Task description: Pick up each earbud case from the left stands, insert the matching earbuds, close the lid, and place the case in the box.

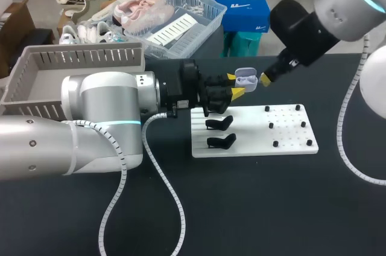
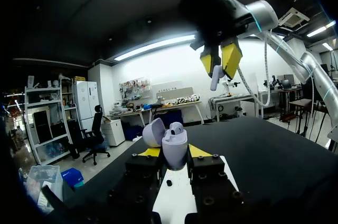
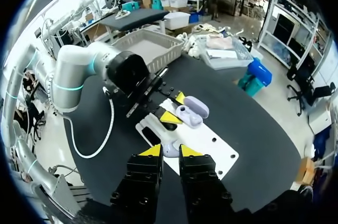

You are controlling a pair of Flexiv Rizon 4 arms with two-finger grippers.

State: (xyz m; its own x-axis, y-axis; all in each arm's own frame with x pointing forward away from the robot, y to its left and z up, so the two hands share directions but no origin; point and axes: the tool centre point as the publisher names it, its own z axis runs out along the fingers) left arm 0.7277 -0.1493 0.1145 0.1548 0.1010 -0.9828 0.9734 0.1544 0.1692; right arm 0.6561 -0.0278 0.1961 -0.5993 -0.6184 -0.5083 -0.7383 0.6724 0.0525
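Note:
My left gripper [image 1: 236, 85] is shut on a pale lavender earbud case [image 1: 246, 78] and holds it just beyond the middle of the white board's far edge. In the left wrist view the case [image 2: 175, 142] stands upright between the yellow tips, its lid swung open [image 2: 152, 131], with one earbud [image 2: 177, 127] in it. My right gripper [image 2: 221, 60] hangs just above the case, shut on a white earbud [image 2: 215, 78]. From the right wrist view, that earbud [image 3: 170, 151] sits between its own tips [image 3: 170, 151], with the open case [image 3: 190, 113] below.
Two black empty stands [image 1: 219, 124] [image 1: 221, 142] sit on the left part of the white board, and small black pegs [image 1: 270, 125] dot its right part. A grey slatted basket [image 1: 78, 66] stands at the table's far left. A clear crate [image 1: 181, 8] lies behind.

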